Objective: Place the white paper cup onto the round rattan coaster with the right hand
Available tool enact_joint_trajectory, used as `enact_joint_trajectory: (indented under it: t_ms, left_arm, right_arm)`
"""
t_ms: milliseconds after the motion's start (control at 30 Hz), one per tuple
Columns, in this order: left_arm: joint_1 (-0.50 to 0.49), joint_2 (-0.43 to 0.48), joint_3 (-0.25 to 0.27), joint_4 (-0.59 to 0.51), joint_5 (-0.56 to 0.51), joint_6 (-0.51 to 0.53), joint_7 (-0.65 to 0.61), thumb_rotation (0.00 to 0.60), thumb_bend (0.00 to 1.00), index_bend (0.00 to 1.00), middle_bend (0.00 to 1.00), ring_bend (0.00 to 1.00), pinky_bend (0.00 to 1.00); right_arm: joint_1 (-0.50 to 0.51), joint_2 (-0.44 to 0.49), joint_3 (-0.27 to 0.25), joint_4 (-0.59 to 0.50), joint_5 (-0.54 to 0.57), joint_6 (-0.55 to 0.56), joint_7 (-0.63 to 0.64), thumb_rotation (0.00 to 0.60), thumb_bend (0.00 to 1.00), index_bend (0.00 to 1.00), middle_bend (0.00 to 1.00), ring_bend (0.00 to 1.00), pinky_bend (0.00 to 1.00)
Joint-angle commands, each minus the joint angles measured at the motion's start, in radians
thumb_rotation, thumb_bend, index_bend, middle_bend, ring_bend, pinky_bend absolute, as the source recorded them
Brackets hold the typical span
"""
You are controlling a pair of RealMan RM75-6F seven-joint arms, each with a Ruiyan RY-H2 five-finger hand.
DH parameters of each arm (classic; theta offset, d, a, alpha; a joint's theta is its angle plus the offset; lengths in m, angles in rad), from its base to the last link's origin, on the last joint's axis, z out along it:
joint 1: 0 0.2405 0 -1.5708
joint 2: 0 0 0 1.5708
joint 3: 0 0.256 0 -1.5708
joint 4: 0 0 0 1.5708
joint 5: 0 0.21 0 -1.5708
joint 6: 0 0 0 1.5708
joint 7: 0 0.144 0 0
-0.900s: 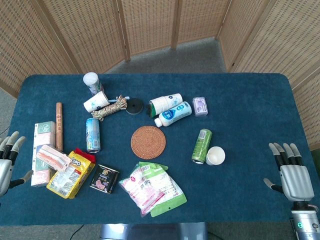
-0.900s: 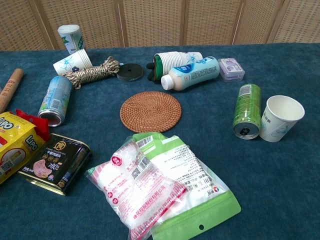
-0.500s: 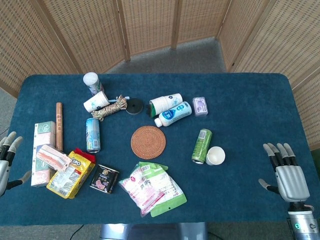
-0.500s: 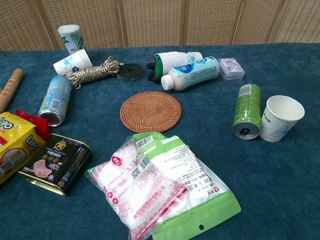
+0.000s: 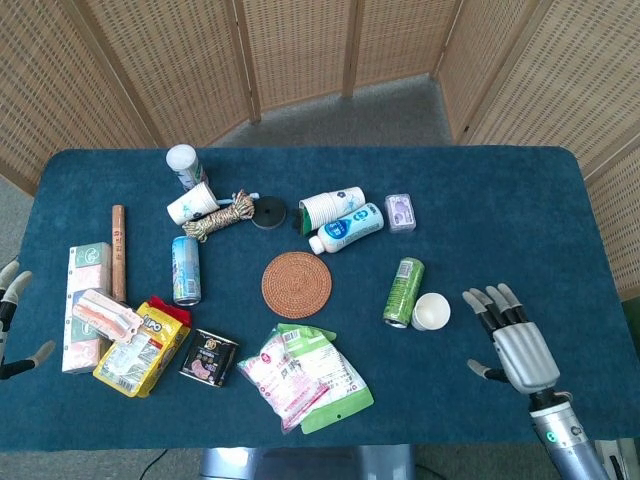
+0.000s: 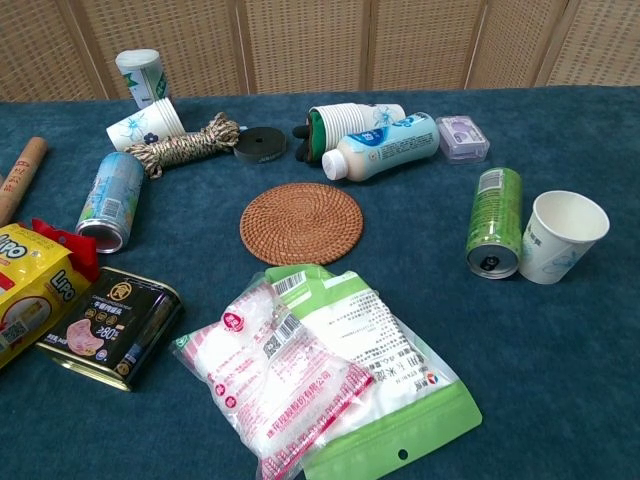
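Note:
The white paper cup (image 5: 431, 311) (image 6: 561, 236) stands upright on the blue table, its mouth facing up, touching a green can (image 5: 403, 291) (image 6: 494, 221). The round rattan coaster (image 5: 296, 284) (image 6: 301, 222) lies bare in the middle of the table, left of the can. My right hand (image 5: 515, 343) hovers to the right of the cup, fingers spread and holding nothing; the chest view does not show it. My left hand (image 5: 10, 325) shows only at the left edge of the head view, fingers apart, holding nothing.
Snack pouches (image 5: 303, 376) lie in front of the coaster. Behind it are a white bottle (image 5: 346, 227), a sleeve of stacked cups (image 5: 330, 205) and a small clear box (image 5: 400, 212). A blue can (image 5: 185, 269), rope (image 5: 225, 216), a black tin (image 5: 209, 357) and yellow packs (image 5: 140, 346) fill the left side.
My right hand has moved left and a little forward toward the cup, still open. My left hand has slid further out of view at the left edge. The objects have not moved.

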Motion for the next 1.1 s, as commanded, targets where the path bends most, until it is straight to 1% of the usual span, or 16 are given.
enact_joint_trajectory:
  t_ms: [33, 200, 367, 533, 733, 800, 900, 967, 1000, 1100]
  left_arm:
    - [-0.001, 0.004, 0.004, -0.003, 0.005, -0.003, -0.003, 0.600, 0.25, 0.00, 0.00, 0.00, 0.00]
    - [0.003, 0.008, 0.006, -0.010, 0.013, 0.005, -0.006, 0.600, 0.25, 0.00, 0.00, 0.00, 0.00]
    - [0.001, 0.008, 0.003, -0.008, 0.004, -0.002, 0.000, 0.600, 0.25, 0.00, 0.00, 0.00, 0.00]
    - [0.001, 0.009, 0.000, -0.007, -0.002, -0.004, -0.007, 0.600, 0.25, 0.00, 0.00, 0.00, 0.00]
    - [0.001, 0.011, -0.001, -0.006, -0.004, -0.006, -0.014, 0.600, 0.25, 0.00, 0.00, 0.00, 0.00]
    - [0.001, 0.011, -0.002, -0.005, -0.007, -0.006, -0.014, 0.600, 0.25, 0.00, 0.00, 0.00, 0.00]
    - [0.000, 0.012, -0.001, -0.009, -0.004, -0.009, -0.017, 0.600, 0.25, 0.00, 0.00, 0.00, 0.00]
    - [0.000, 0.013, 0.002, -0.011, 0.003, -0.008, -0.018, 0.600, 0.25, 0.00, 0.00, 0.00, 0.00]
    - [0.001, 0.013, 0.003, -0.011, 0.004, -0.008, -0.018, 0.600, 0.25, 0.00, 0.00, 0.00, 0.00]
    - [0.000, 0.012, 0.003, -0.010, 0.001, -0.011, -0.016, 0.600, 0.25, 0.00, 0.00, 0.00, 0.00]
  right_arm:
    - [0.054, -0.030, 0.016, 0.019, 0.020, -0.071, 0.008, 0.600, 0.00, 0.00, 0.00, 0.00, 0.00]
    - [0.097, -0.056, 0.038, 0.021, 0.064, -0.135, -0.020, 0.600, 0.00, 0.00, 0.00, 0.00, 0.00]
    - [0.136, -0.103, 0.066, 0.041, 0.110, -0.177, -0.075, 0.600, 0.00, 0.00, 0.00, 0.00, 0.00]
    - [0.161, -0.150, 0.078, 0.069, 0.125, -0.183, -0.104, 0.600, 0.00, 0.00, 0.00, 0.00, 0.00]
    - [0.179, -0.208, 0.082, 0.136, 0.140, -0.183, -0.085, 0.600, 0.00, 0.00, 0.00, 0.00, 0.07]
    - [0.180, -0.226, 0.078, 0.162, 0.136, -0.175, -0.080, 0.600, 0.00, 0.00, 0.05, 0.01, 0.10]
    - [0.183, -0.247, 0.072, 0.196, 0.141, -0.176, -0.069, 0.600, 0.00, 0.00, 0.09, 0.03, 0.12]
    - [0.184, -0.268, 0.072, 0.228, 0.134, -0.157, -0.064, 0.600, 0.00, 0.02, 0.14, 0.07, 0.14]
    - [0.183, -0.277, 0.072, 0.244, 0.130, -0.145, -0.061, 0.600, 0.01, 0.05, 0.17, 0.10, 0.15]
    - [0.179, -0.300, 0.070, 0.280, 0.120, -0.116, -0.037, 0.600, 0.05, 0.18, 0.28, 0.19, 0.19]
